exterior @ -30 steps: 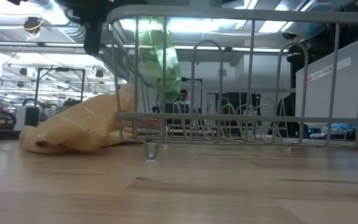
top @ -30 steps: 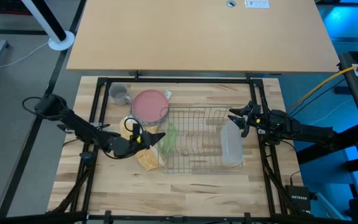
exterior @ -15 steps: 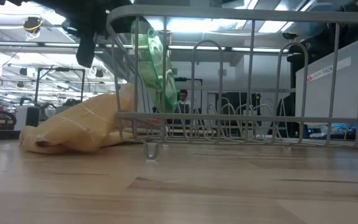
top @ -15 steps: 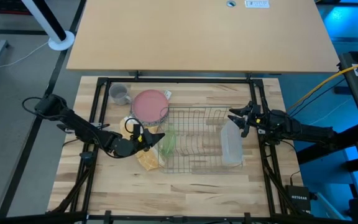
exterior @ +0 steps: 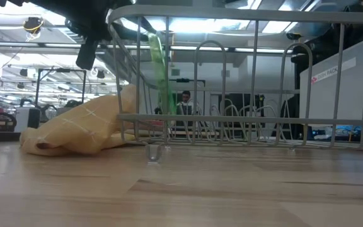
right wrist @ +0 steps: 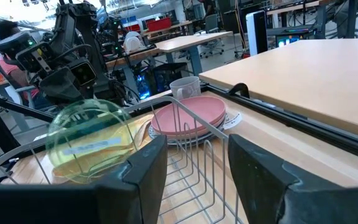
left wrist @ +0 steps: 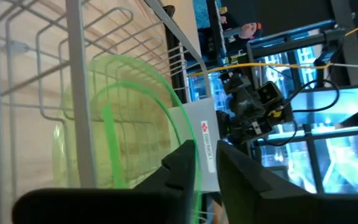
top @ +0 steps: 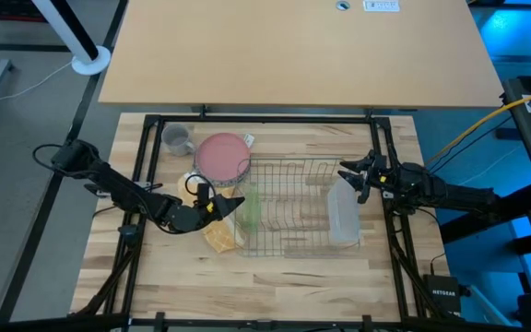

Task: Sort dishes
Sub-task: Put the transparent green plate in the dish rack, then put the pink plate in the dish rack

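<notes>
A translucent green bowl (top: 250, 207) stands on edge at the left end of a wire rack (top: 293, 231), its lower rim (exterior: 166, 123) down among the rack's bottom wires. My left gripper (left wrist: 207, 155) reaches level to the bowl's upper rim from the table's left, its fingers a little apart. A pink plate (top: 221, 155) and a grey mug (top: 178, 140) sit at the far left. My right gripper (right wrist: 197, 149) hovers open at the rack's right end (top: 348, 175), with nothing between its fingers. My left gripper has the green bowl's thin rim (left wrist: 196, 177) running between its two fingers, close along one finger (left wrist: 182, 163), with a clear gap on the other side. The fingers come level from the table's left. Whether they touch the rim, I cannot tell.
A yellow checked cloth (top: 219, 238) lies bunched against the rack's near left corner. A clear oblong tray (top: 342, 214) leans in the rack's right end. A light tabletop (top: 293, 51) lies beyond the far edge. People sit in the room behind.
The green bowl has swung from slanting to upright and now shows edge-on in the low view, while its lower rim has stayed in the rack. My left gripper has tipped a little at the wrist.
</notes>
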You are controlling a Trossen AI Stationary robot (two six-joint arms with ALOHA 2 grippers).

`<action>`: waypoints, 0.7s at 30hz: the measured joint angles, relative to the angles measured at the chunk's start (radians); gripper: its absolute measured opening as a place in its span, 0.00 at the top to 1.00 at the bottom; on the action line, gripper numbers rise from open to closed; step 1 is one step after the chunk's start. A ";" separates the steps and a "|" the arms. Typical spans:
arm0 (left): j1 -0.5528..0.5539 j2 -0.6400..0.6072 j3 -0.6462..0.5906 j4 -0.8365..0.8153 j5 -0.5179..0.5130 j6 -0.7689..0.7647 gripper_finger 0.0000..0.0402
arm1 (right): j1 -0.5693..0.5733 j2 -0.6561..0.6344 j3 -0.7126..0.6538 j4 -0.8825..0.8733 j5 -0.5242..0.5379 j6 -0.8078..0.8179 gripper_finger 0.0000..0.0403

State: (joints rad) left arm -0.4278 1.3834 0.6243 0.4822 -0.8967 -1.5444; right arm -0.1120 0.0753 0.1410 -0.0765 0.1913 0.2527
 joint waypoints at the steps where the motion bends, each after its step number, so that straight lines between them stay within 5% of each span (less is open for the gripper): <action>1: 0.002 0.000 0.000 -0.005 0.000 0.000 0.83 | 0.000 0.000 0.000 0.000 0.000 0.000 0.57; 10: 0.003 0.000 0.000 -0.081 0.011 -0.001 0.79 | 0.000 0.000 0.000 0.000 0.000 0.000 0.57; 21: 0.002 -0.026 0.000 -0.085 0.161 0.038 0.79 | 0.000 0.000 0.000 -0.001 0.000 0.000 0.57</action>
State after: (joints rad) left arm -0.4255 1.3578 0.6246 0.3977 -0.7353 -1.5060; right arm -0.1116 0.0753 0.1410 -0.0772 0.1909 0.2527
